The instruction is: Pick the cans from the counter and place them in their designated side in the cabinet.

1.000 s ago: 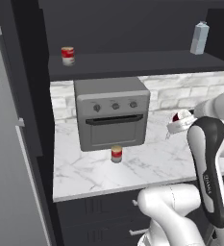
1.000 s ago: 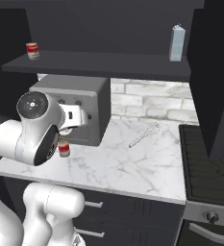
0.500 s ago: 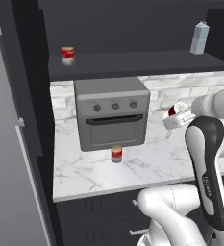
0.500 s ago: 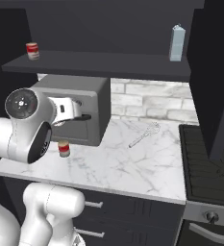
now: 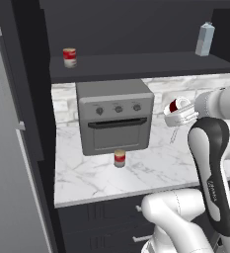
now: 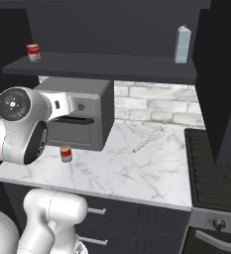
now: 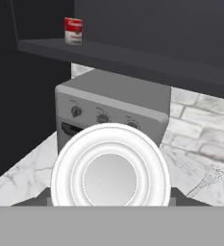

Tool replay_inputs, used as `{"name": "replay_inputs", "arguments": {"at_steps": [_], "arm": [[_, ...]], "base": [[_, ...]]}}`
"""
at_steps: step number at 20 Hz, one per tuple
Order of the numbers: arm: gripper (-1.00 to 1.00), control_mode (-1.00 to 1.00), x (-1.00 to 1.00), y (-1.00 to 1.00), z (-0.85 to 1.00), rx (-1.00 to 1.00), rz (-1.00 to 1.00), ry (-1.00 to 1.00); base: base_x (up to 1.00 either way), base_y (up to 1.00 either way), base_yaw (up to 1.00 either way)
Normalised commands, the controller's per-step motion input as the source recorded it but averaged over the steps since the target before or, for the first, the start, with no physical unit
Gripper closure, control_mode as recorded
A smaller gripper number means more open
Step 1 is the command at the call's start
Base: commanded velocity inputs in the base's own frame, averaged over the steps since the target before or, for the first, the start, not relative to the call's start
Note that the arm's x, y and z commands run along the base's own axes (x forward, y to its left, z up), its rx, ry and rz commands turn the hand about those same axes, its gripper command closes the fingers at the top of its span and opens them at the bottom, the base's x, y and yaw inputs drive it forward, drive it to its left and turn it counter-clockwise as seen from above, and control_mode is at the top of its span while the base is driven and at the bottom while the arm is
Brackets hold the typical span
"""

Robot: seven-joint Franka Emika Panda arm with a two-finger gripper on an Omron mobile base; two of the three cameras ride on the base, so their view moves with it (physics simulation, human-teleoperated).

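the gripper (image 5: 179, 111) is clamped on a can (image 7: 110, 170), raised above the counter (image 5: 151, 170) at three o'clock of the toaster oven (image 5: 115, 121), while another can (image 5: 69, 57) stands on the cabinet shelf (image 5: 136, 65) at eleven o'clock.

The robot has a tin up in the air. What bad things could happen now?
1. The small red tin with a metal rim is held in the gripper above the white marble counter. If the grip slips, it could drop and roll away.
2. On the way up, it might bump the front edge of the dark shelf board.
3. Put down too near, it could knock over the red-and-white tin on that shelf.
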Motion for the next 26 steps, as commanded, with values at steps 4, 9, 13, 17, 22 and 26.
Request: {"name": "replay_inputs", "arguments": {"at_steps": [4, 9, 13, 17, 22, 26], "arm": [[1.0, -1.0, 0.08, 0.08, 0.21, 0.0, 0.02, -0.03], [1.0, -1.0, 0.07, 0.06, 0.23, 0.0, 0.02, -0.01], [1.0, -1.0, 0.0, 0.07, 0.29, 0.0, 0.02, -0.05], [1.0, -1.0, 0.03, 0.07, 0.26, 0.0, 0.02, -0.05], [1.0, -1.0, 0.05, 0.08, 0.24, 0.0, 0.02, -0.04], [1.0, -1.0, 0.1, 0.1, 0.21, 0.0, 0.02, -0.03]], "base": [[0.0, 0.0, 0.0], [0.0, 0.0, 0.0], [0.0, 0.0, 0.0], [0.0, 0.0, 0.0], [0.0, 0.0, 0.0], [0.0, 0.0, 0.0]]}}
